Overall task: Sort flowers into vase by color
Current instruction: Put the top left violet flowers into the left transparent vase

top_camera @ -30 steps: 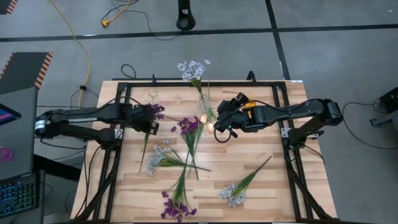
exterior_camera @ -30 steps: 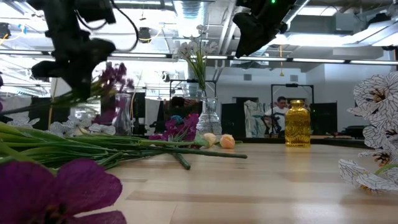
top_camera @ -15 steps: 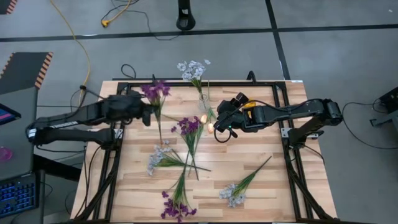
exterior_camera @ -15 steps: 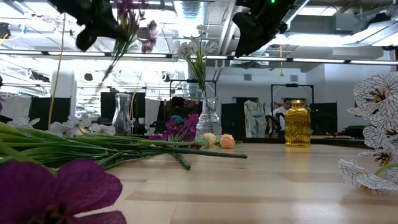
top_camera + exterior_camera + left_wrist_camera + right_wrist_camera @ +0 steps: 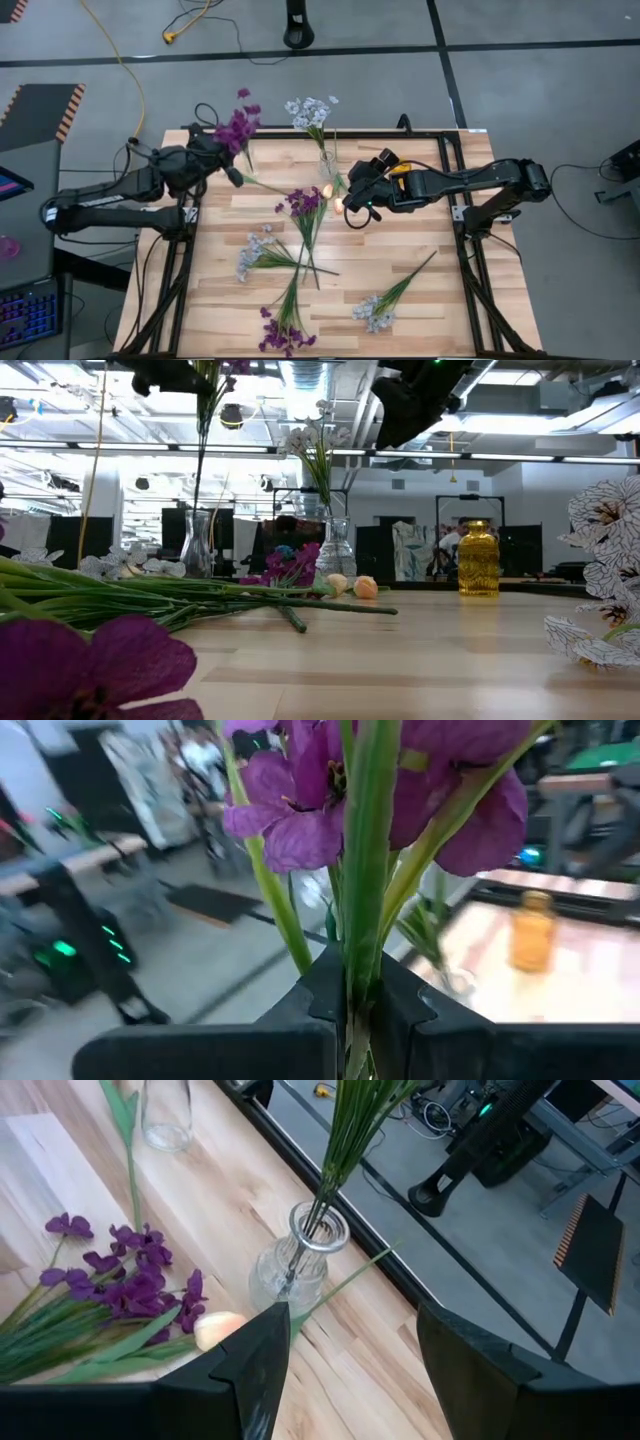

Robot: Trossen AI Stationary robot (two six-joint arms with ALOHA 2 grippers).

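Flowers are being sorted here, and the one in play is a purple sprig (image 5: 238,128) pinched by its stem in the left pincer (image 5: 214,160), held up over the far left corner of the desk (image 5: 420,300). In the left wrist view the dark fingers (image 5: 320,990) press tight on the green stem with the blooms above them. In the low view the stem hangs nearly straight down toward the empty clear vase (image 5: 197,543), its tip just above the mouth as far as I can judge.

To do this step well, I would keep the stem hanging plumb, centre its tip over the narrow neck, then lower slowly before letting go; a slanted stem could catch the rim or tip the light glass.

Toward the middle, more purple, pale blue-white and peach sprigs (image 5: 304,205) lie loose on the desk. A second clear vase (image 5: 327,163) at the far edge already holds a pale blue-white sprig (image 5: 310,111).

On the right, the right pincer (image 5: 349,195) hovers just beside that vase, fingers spread wide and holding nothing; two peach buds (image 5: 332,196) lie below it. An amber vase (image 5: 478,558) stands further right in the low view.
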